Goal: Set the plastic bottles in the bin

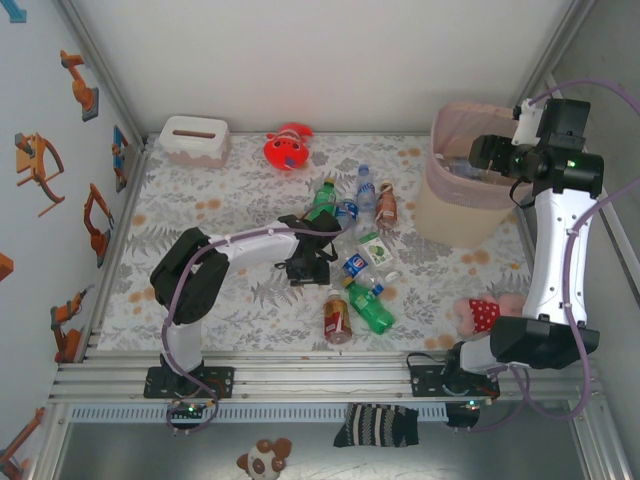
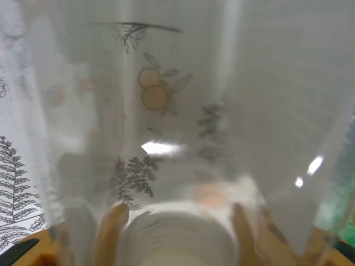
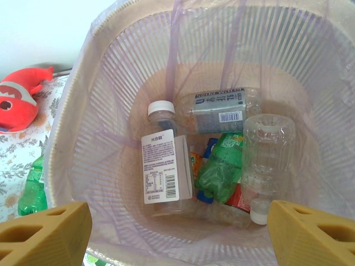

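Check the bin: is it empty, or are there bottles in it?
Not empty. The right wrist view looks down into the bin, and several bottles lie on its bottom, well below the rim.

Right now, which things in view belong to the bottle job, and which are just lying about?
Job: bin; bottles inside it; loose bottles on the table; clear bottle at the left claw.

Lying about: red plush toy; white tissue box; striped sock; red-and-pink plush at the near right.
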Robot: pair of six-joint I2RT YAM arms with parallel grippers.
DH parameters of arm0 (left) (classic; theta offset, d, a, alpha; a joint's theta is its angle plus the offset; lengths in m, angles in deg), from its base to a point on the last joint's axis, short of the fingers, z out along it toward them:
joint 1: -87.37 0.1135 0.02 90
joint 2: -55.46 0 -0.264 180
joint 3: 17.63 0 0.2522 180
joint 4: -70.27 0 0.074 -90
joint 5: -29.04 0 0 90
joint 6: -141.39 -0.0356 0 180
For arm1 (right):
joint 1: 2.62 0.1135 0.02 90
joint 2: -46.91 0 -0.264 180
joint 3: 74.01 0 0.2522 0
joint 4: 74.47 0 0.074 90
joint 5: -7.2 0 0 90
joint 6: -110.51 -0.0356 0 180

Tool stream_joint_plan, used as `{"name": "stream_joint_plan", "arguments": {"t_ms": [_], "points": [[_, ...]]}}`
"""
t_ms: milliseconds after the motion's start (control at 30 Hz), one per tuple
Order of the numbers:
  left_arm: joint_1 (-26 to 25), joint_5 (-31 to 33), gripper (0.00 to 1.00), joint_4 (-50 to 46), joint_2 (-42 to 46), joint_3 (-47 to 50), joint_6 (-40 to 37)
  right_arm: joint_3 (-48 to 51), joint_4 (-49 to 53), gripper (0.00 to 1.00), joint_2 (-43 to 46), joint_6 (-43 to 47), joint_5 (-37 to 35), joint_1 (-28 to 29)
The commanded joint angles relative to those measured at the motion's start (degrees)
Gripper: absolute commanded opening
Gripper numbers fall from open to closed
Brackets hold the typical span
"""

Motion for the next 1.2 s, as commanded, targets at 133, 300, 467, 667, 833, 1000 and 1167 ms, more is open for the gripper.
{"name": "stream_joint_plan", "arguments": {"t_ms": [133, 300, 467, 667, 833, 1000, 1167], "points": [[-0.5, 1.8, 0.41, -1.8, 4.1, -0.1, -1.4, 0.0, -0.7, 0.81, 2.0, -0.1, 1.4, -0.1], [-0.5, 4.1, 0.42, -0.2, 8.7, -0.5, -4.7, 0.3, -1.6, 0.81, 3.1, -0.8, 3.5, 0.0], [-0.5, 3.7, 0.42, 6.5, 16.1, 1.1, -10.6, 1.7, -4.9, 0.81, 5.0, -3.0, 9.0, 0.1], [-0.6, 1.0, 0.39, 18.7, 24.4, 4.9, -18.1, 7.3, -13.5, 0.81, 9.6, -8.6, 14.2, 2.9], [-0.6, -3.1, 0.4, 30.0, 29.5, 9.5, -23.2, 10.2, -18.8, 0.81, 12.7, -12.7, 15.4, 8.5], [-0.6, -8.0, 0.39, 38.7, 31.1, 11.5, -26.5, 10.5, -20.1, 0.81, 13.2, -14.0, 10.4, 19.7], [-0.6, -13.4, 0.36, 45.2, 30.7, 11.7, -28.2, 9.8, -20.8, 0.81, 11.8, -15.4, 5.3, 29.1]]}}
